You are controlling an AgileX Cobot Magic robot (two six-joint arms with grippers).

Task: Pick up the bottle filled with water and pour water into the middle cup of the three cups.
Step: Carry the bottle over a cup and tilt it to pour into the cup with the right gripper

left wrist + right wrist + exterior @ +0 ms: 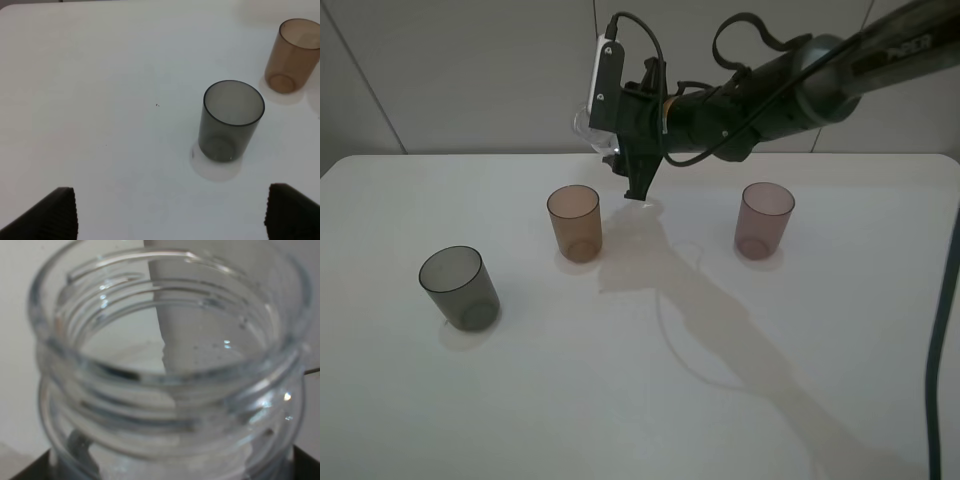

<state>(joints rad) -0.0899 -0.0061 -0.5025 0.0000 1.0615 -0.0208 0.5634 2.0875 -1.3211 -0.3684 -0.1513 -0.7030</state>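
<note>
Three tumblers stand on the white table (650,420): the dark grey one (460,287) at the left, the orange-brown middle cup (574,223), and the mauve-pink one (764,220) at the right. My right gripper (625,150) reaches across the middle and is shut on the clear bottle (590,125). It holds the bottle tipped on its side in the air, above and just behind the middle cup. The bottle's threaded open neck (170,370) fills the right wrist view. My left gripper (172,220) is open and empty, short of the dark grey cup (231,122); the orange-brown cup (292,55) stands beyond.
The right arm (800,85) spans from the upper right corner above the table's back edge, casting a long shadow across the table. A dark cable (945,330) hangs along the right edge. A pale wall stands behind the table.
</note>
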